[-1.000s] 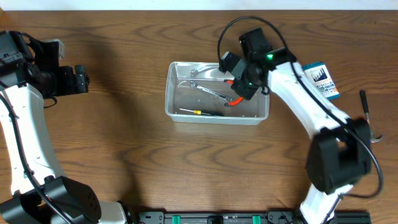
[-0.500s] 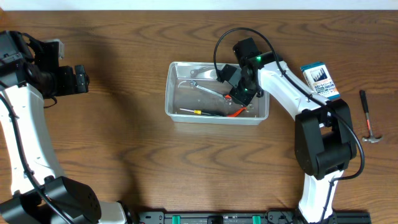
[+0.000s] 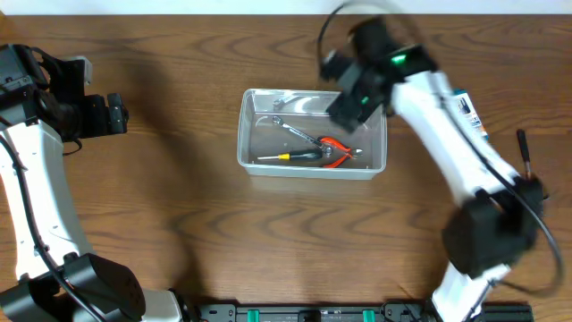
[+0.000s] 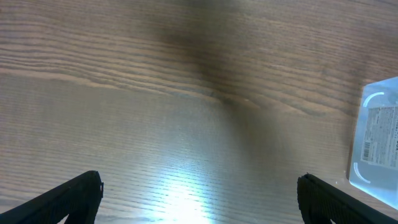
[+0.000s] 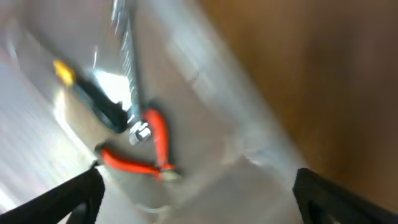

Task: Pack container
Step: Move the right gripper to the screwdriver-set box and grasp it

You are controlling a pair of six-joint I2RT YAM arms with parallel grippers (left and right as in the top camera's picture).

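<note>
The container (image 3: 248,143), a clear shallow bin, sits mid-table. Inside lie red-handled pliers (image 3: 336,148), a screwdriver (image 3: 288,157) with a yellow and black handle, and a silver wrench (image 3: 300,133). My right gripper (image 3: 349,103) hovers, blurred, over the bin's far right part. It is open with nothing between its fingers. The right wrist view shows the pliers (image 5: 148,155), wrench (image 5: 128,68) and screwdriver (image 5: 93,93) below my right gripper (image 5: 199,202). My left gripper (image 3: 120,114) stands open far to the left, over bare wood, and the left wrist view catches the container's corner (image 4: 375,143).
A small blue-and-white box (image 3: 471,114) lies at the right, partly under my right arm. A dark-handled hammer (image 3: 525,148) lies near the right edge. The table is brown wood.
My right gripper opened and let the red pliers drop into the container, then pulled up and back toward the bin's far right. The left arm has not moved.
</note>
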